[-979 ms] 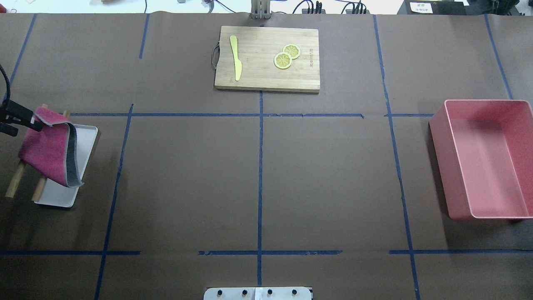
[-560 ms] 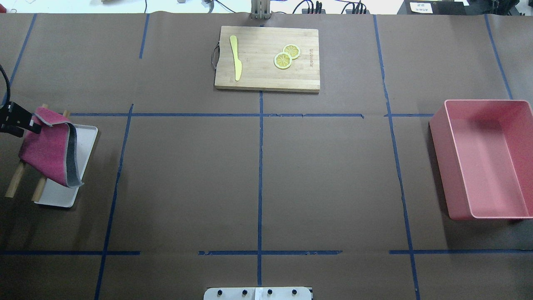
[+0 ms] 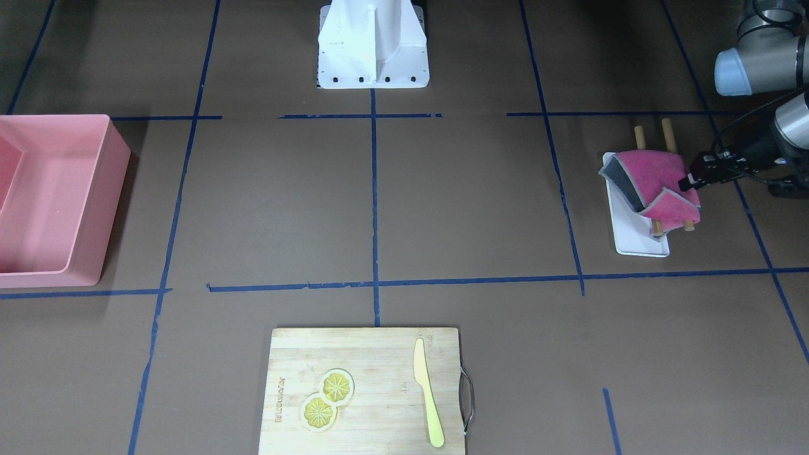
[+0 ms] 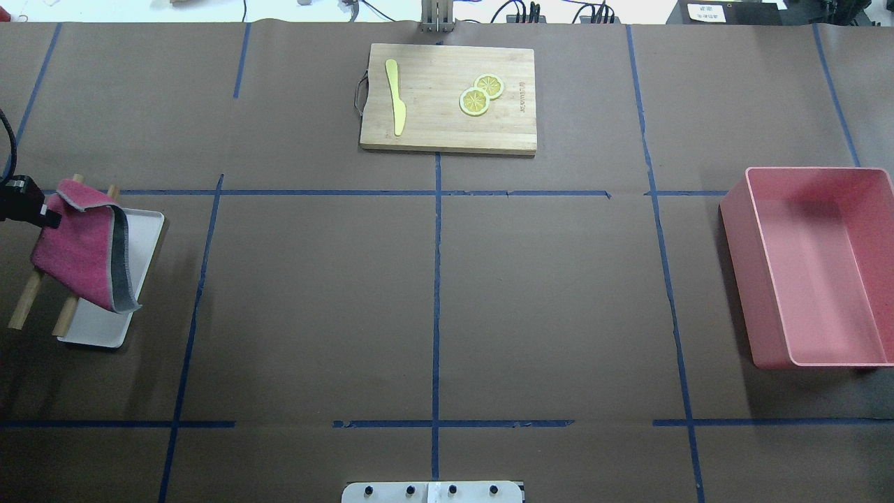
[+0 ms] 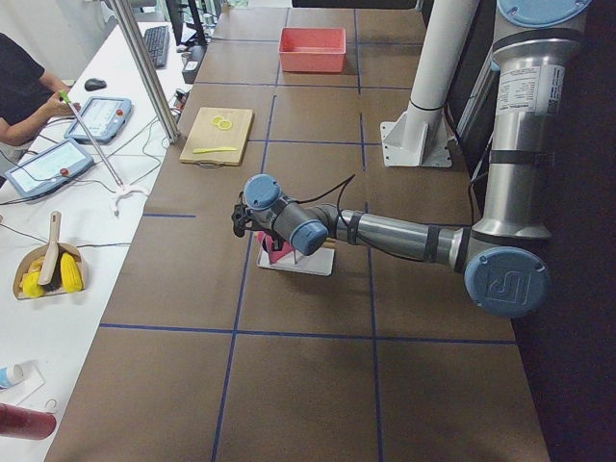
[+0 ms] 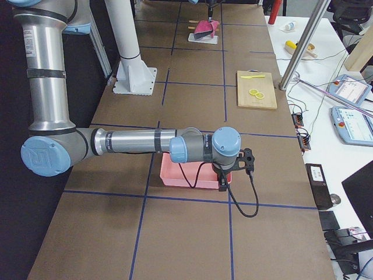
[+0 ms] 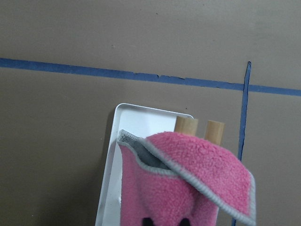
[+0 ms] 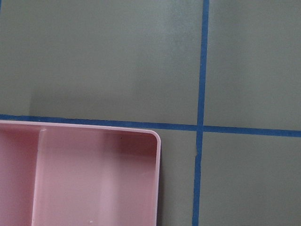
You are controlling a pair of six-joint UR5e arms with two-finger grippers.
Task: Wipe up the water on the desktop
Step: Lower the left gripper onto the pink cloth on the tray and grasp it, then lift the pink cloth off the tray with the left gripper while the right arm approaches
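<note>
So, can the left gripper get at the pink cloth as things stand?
Likely yes. The left gripper is right at the folded edge of the pink cloth over the white tray, and nothing stands between them.

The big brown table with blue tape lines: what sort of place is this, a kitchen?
Most likely a robotics lab, not a kitchen. The robot's left arm and right arm reach over the table, blue tape divides it into rectangles, and a side bench holds handheld control tablets.
</note>
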